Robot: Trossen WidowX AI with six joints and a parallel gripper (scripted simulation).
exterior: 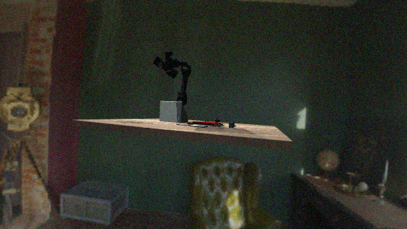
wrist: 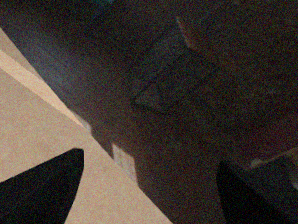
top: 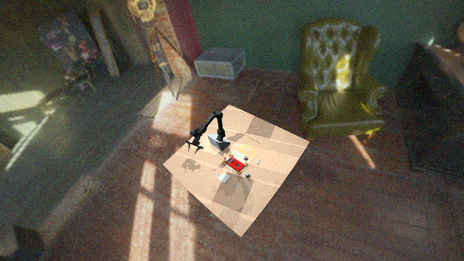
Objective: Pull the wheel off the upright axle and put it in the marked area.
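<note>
My gripper is open and empty, high above the left part of the table, away from the wheel. A small dark thing, which looks like the wheel on its axle, stands at the back right of the red board; it is too small to tell the two apart. The marked area is a thin yellow outline on the table just behind it. The wrist view shows neither wheel nor outline, only table edge and floor between the fingers.
A red board with yellow corners lies mid-table. A grey block stands by the arm's base. A white flat piece, a small dark block and a small pale piece lie around the board.
</note>
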